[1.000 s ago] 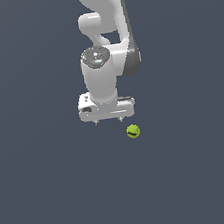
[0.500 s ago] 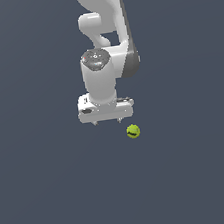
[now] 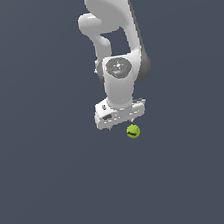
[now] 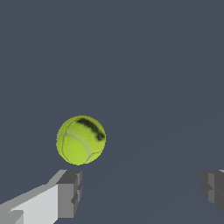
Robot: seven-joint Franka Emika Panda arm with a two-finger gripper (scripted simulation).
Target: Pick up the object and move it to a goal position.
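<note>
While the pincer (image 4: 140, 192) stands spread wide with nothing between its grey fingers (image 4: 70, 192), the yellow-green ball (image 4: 81, 140) with its dark curved mark lies just beyond one fingertip on the dark bench (image 3: 54, 192), below the white arm (image 3: 122, 77).

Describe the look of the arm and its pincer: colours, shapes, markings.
The arm is glossy white with rounded, bulging links and a grey circular cap on the wrist joint. The pincer has a boxy white body; its fingers are white with blocky dark grey pads. No cables show.
</note>
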